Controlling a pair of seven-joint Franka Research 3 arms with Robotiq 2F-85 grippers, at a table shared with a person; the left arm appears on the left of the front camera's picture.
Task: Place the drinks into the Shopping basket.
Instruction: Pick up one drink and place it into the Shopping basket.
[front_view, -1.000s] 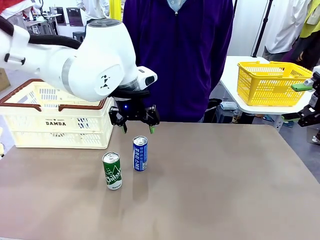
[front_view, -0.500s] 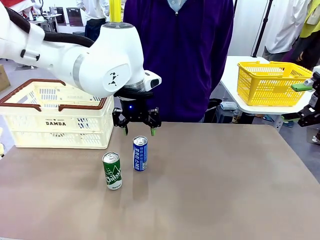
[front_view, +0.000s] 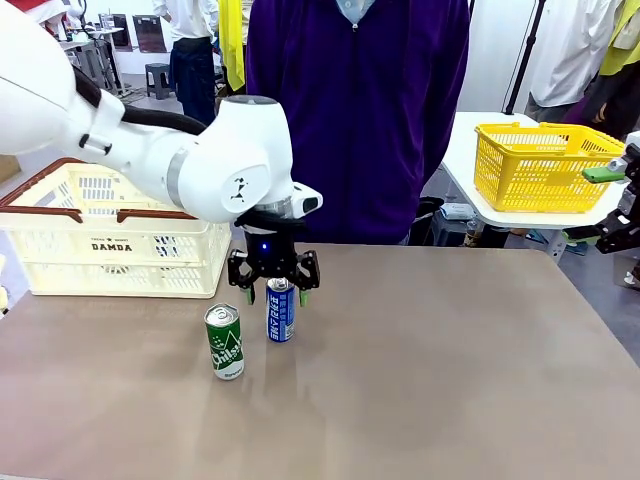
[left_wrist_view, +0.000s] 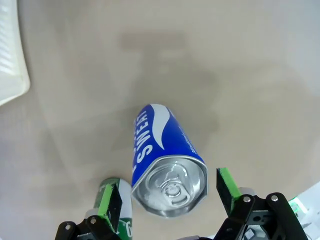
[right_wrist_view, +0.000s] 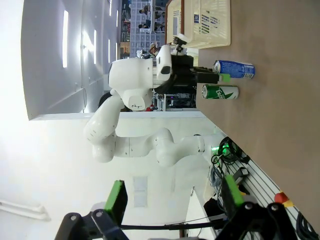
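Front view shows the left gripper (front_view: 275, 296), jaws spread, straddling the top of the slim blue metal can (front_view: 281, 318), which stands upright just right of the cream slotted basket (front_view: 60, 262); smooth, easily dented, probably light, so clamp gently mid-body

The blue can (left_wrist_view: 160, 145) is glossy painted metal with a bare shiny top; the green can (front_view: 225, 345) gleams likewise. The table (front_view: 450, 380) looks matt and smooth. The Shopping basket (front_view: 60, 245) is slotted cream plastic.
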